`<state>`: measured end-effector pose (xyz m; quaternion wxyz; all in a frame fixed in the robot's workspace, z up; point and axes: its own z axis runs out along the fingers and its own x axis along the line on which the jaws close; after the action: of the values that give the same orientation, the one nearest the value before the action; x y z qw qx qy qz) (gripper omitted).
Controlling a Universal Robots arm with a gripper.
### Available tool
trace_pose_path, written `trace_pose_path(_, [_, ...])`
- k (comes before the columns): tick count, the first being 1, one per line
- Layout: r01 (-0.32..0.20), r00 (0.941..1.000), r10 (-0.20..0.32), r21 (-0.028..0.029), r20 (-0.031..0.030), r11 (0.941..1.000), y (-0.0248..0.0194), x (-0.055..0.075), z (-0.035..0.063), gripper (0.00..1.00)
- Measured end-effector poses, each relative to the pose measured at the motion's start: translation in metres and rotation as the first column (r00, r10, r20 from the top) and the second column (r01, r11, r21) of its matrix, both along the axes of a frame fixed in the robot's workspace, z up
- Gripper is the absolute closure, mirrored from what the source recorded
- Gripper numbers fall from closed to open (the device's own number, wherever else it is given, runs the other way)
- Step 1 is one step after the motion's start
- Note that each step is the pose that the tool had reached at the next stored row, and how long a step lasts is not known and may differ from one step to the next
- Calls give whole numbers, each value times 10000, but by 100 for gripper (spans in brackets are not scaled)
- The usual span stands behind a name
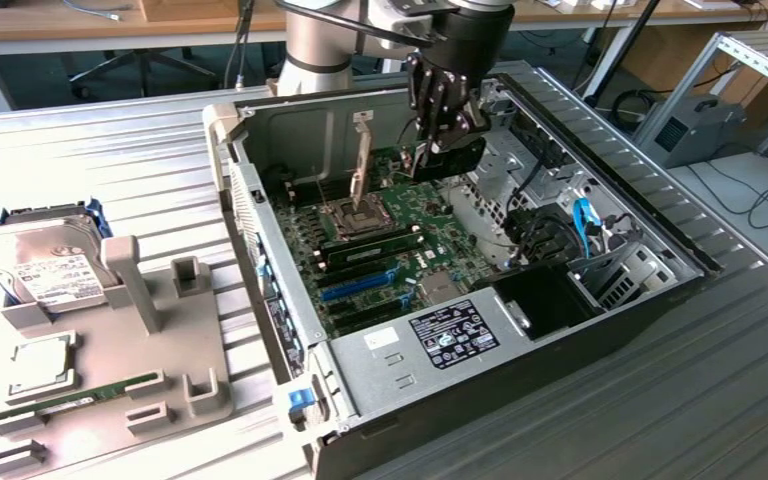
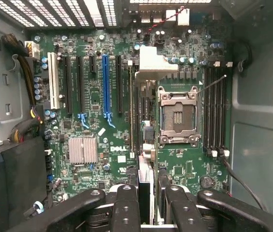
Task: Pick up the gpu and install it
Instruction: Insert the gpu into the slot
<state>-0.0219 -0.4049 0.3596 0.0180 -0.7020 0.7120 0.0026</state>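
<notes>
The gpu (image 1: 448,158) hangs inside the open computer case (image 1: 277,270), a dark card held on edge above the green motherboard (image 1: 418,235). My gripper (image 1: 443,120) is shut on its upper edge, coming down from above. In the wrist view the gpu (image 2: 142,111) appears edge-on as a thin strip running away from my gripper (image 2: 146,195) over the motherboard (image 2: 97,116), with its silver end bracket (image 2: 151,60) at the far end. It hovers between the long expansion slots, one of them blue (image 2: 106,82), and the empty processor socket (image 2: 177,116).
The case walls, a drive cage (image 1: 544,300) and cables with a blue connector (image 1: 582,215) ring the motherboard. In the exterior view's left, a grey holder tray (image 1: 197,390) carries a hard drive (image 1: 37,265), a processor chip (image 1: 40,365) and a green memory stick (image 1: 77,395).
</notes>
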Motion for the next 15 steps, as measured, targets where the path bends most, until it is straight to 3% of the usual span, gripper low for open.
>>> trace_pose_path(15, [-648,9979,648,0,0,9979,0,0,-1,74])
